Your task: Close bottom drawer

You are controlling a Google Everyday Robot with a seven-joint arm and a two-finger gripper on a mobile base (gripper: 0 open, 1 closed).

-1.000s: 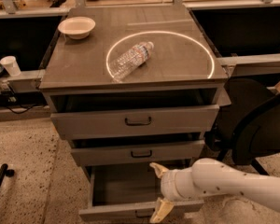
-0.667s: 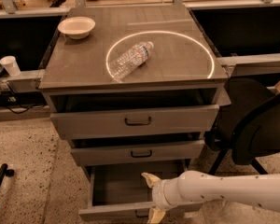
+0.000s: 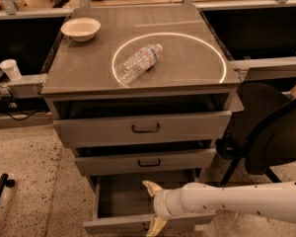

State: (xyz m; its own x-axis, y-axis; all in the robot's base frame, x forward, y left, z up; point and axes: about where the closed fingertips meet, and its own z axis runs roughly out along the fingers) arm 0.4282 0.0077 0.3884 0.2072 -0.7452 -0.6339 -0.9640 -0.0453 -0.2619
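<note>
In the camera view, the bottom drawer (image 3: 113, 225) is pulled well out from the base of the grey table (image 3: 187, 73), farther than the two above it, its slim front panel close to the lower edge of the frame. The claw (image 3: 153, 206) sits at that panel's right half, released, grasping nothing: one pale finger points up over the drawer's open inside, the other points down across the front panel. The white arm (image 3: 237, 201) comes in from the right, low and nearly level, passing in front of the drawer's right corner. The middle drawer (image 3: 177, 159) and top drawer (image 3: 98, 130) each stand slightly open. A black chair (image 3: 266, 132) stands close by the table's right side. Speckled floor (image 3: 29, 172) lies open to the left. On the table top lie a plastic bottle (image 3: 137, 63) and a bowl (image 3: 81, 28)
</note>
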